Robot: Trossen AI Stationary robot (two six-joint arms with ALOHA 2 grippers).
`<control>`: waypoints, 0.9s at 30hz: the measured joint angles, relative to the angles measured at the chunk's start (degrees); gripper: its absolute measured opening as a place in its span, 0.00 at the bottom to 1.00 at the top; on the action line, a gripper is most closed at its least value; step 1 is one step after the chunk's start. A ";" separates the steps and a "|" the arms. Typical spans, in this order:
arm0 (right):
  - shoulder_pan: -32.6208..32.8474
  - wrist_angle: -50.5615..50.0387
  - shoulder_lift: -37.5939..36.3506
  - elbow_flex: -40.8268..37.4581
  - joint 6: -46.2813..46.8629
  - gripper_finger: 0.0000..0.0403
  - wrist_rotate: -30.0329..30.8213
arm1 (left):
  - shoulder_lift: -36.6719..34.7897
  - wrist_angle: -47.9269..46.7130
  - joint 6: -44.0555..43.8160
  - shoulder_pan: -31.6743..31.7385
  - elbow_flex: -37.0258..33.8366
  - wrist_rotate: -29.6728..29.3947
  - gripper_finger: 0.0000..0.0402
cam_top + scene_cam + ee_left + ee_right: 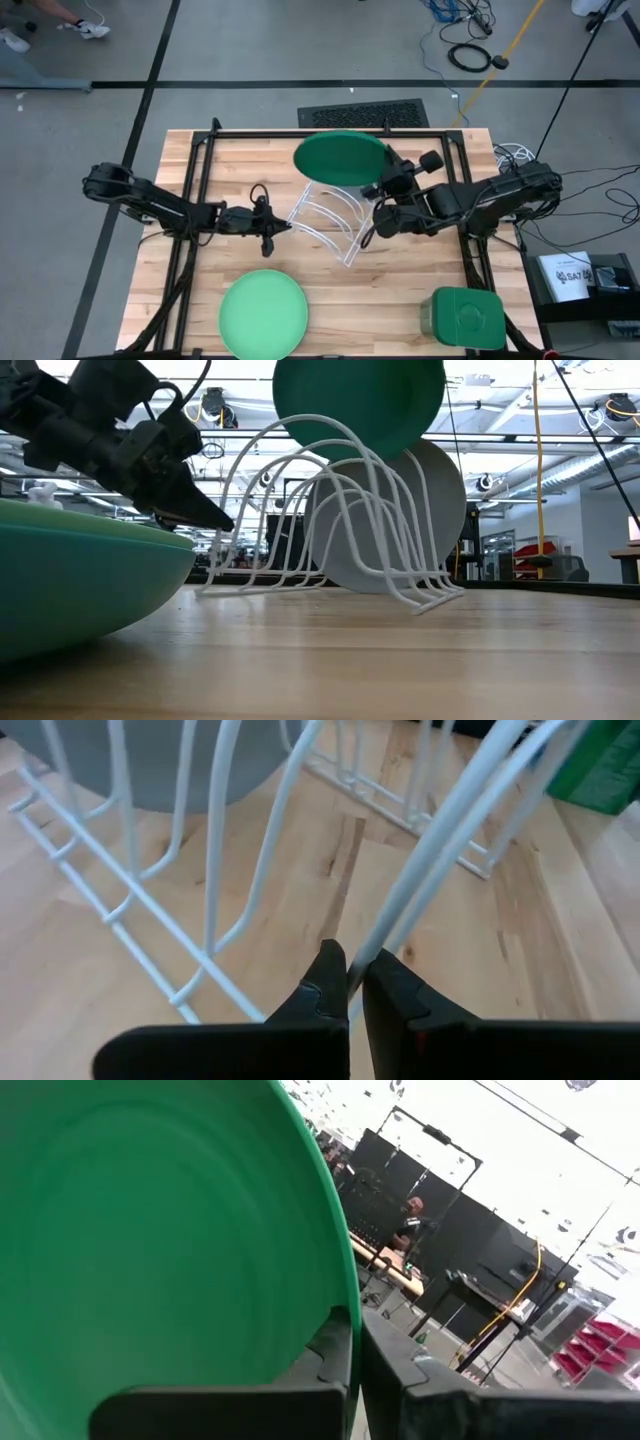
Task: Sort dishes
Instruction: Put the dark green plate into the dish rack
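Note:
A white wire rack [325, 218] stands mid-table. A grey plate [420, 520] stands on edge in it, also seen in the left wrist view [150, 760]. My left gripper [283, 226] is at the rack's left end, shut on one of its wires. My right gripper [372, 190] holds a dark green plate [340, 158] over the rack's far part; in the low view this plate [360, 400] is above the wire arches. A light green plate [263, 313] lies flat near the front edge. My left gripper pinches a single white wire of the rack [368, 952] between its two fingers, at the rack's left end. The fingers come slanting down from the table's left. The rack stands on the table. My right gripper pinches the dark green plate's rim [338, 1315] between its two fingers, on the plate's right side. The fingers come from the table's right. The plate is tilted and lifted above the table; whether its lower edge touches the rack wires I cannot tell.
A green square lidded container [465, 318] stands at the front right corner. A black frame [200, 150] runs along the table's far and side edges. Bare wood lies between the light green plate and the container.

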 joint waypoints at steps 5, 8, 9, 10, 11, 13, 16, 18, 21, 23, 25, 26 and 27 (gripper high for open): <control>-0.01 -0.19 0.00 0.00 -0.16 0.00 0.18 | 5.10 5.86 -0.09 -1.25 1.21 0.80 0.01; 0.00 -0.29 0.00 0.00 -0.64 0.00 0.25 | 7.58 6.07 0.86 -2.01 3.43 2.49 0.01; 0.02 -0.30 0.02 0.00 -0.99 0.00 0.23 | 8.41 6.04 1.09 -2.31 4.26 2.91 0.01; 0.04 -0.36 0.02 0.00 -1.09 0.00 0.22 | 9.29 6.06 1.20 -2.62 5.06 3.17 0.01; 0.04 -0.40 0.07 0.00 -1.05 0.00 0.24 | 10.18 6.06 1.49 -2.85 5.85 3.32 0.01; 0.02 -0.56 0.61 0.00 -1.29 0.00 0.47 | 11.86 6.10 2.25 -3.32 7.42 3.47 0.01; 0.05 -1.60 1.87 0.00 -1.81 0.00 0.24 | 14.26 6.01 2.54 -3.66 9.98 3.96 0.02; 0.15 -2.94 2.72 0.00 -1.70 0.00 0.23 | 15.83 6.01 2.61 -3.78 11.58 4.45 0.02; 0.27 -5.33 4.10 0.00 -0.89 0.00 0.18 | 17.92 6.06 3.30 -3.83 13.76 4.76 0.03; 0.44 -6.29 4.64 -0.01 -0.83 0.00 -0.01 | 19.21 6.20 3.82 -3.81 14.93 4.76 0.03; 0.61 -7.00 5.09 0.00 -0.97 0.00 0.17 | 20.12 6.29 4.03 -3.78 15.81 4.74 0.03; 0.74 -7.73 5.28 0.00 -0.89 0.00 0.22 | 20.51 6.31 4.11 -3.78 16.24 4.72 0.03; 0.93 -8.53 5.56 0.00 -0.81 0.00 0.04 | 20.79 6.30 4.18 -3.78 16.59 4.72 0.03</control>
